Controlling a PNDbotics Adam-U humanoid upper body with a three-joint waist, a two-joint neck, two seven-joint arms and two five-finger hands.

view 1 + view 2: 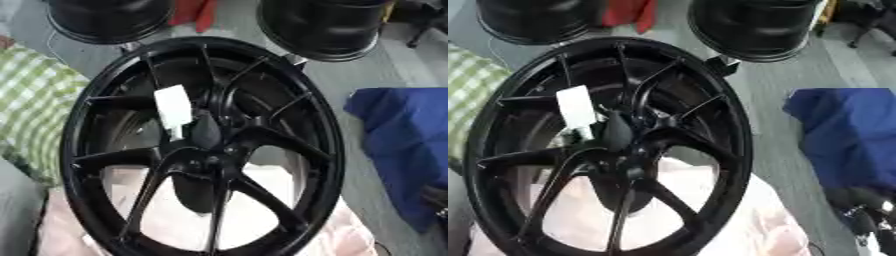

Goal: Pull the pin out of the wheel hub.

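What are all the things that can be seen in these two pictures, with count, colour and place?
Spoked alloy wheel rim: one, black, centre, tilted, fills most of the view.
Flat rectangular tag: one, white, at the wheel's hub, upper left of centre.
Round wheels: two, black, at the far edge, left and right.
Soft cloth under the wheel: one, pale pink, bottom.
Checked cloth: one, green and white, left.
Blue cloth: one, right side.
Red object: one, top centre, between the far wheels.
Robot's right hand: dark, lower right corner; fingers unclear.
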